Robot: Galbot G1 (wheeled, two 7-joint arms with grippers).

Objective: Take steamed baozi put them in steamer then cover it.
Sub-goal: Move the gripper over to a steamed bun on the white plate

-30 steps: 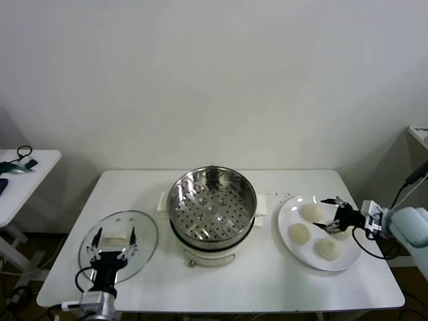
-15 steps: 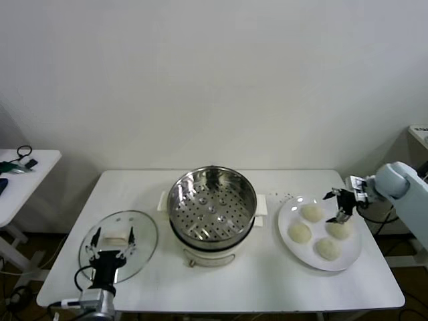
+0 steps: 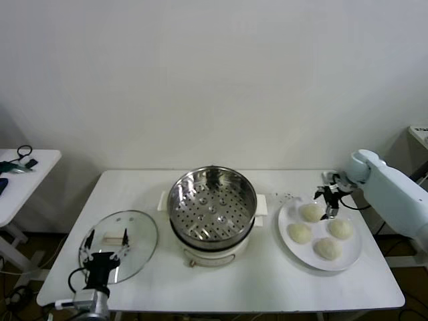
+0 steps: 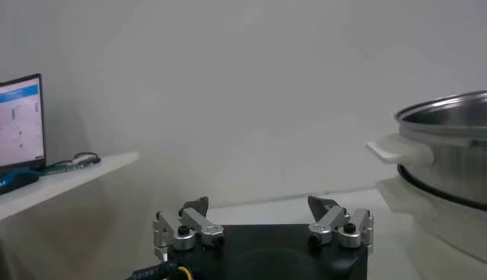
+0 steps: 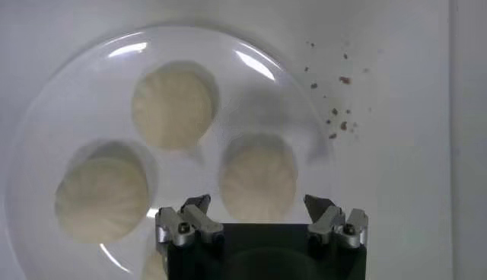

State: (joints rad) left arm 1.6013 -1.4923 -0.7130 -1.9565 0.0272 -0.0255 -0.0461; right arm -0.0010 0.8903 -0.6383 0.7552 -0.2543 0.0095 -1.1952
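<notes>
The steel steamer (image 3: 211, 207) stands open at the table's centre, its perforated tray bare. Four cream baozi (image 3: 311, 212) lie on a white plate (image 3: 317, 229) to its right. My right gripper (image 3: 329, 200) hovers open and empty over the plate's far side. In the right wrist view its open gripper (image 5: 259, 204) is just above one baozi (image 5: 259, 176), with others (image 5: 173, 109) beside it. The glass cover (image 3: 118, 244) lies flat at the left. My left gripper (image 3: 107, 257) is open and empty over the cover's near part. The left wrist view shows that gripper (image 4: 259, 205) and the steamer (image 4: 449, 152).
Crumbs (image 3: 287, 196) lie on the table beyond the plate, and show in the right wrist view (image 5: 338, 114). A small side table (image 3: 20, 180) with cables stands far left. A screen (image 4: 19, 122) shows in the left wrist view. The wall is close behind.
My right gripper has come down and swung toward the plate's far edge, still empty. My left gripper has moved slightly to the left.
</notes>
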